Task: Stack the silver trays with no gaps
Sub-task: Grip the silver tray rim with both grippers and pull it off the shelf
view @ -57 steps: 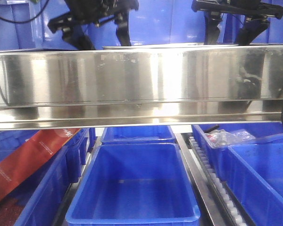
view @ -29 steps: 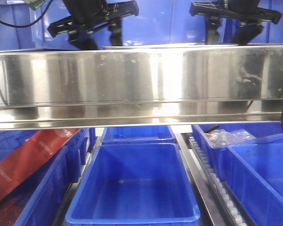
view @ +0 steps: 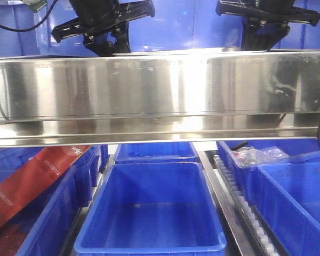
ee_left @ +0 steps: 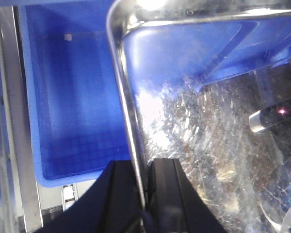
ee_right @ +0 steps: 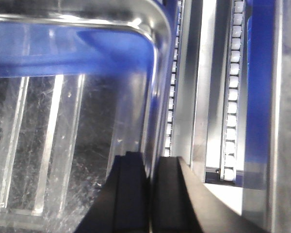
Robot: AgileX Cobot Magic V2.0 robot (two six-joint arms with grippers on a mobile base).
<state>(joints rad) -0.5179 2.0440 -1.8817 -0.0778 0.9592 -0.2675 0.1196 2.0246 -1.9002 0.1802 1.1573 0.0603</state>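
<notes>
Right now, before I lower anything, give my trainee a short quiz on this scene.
1. True or false: the left gripper straddles the silver tray at its rim.
2. In the front view, what sits lowest, centre? A) blue bin B) cardboard box C) green crate
3. Fill in: beside the right gripper runs a row of white ____.
Key: 1 true; 2 A; 3 rollers.

No legible text; only tiny unreadable white print on the red box [view: 32,178].
</notes>
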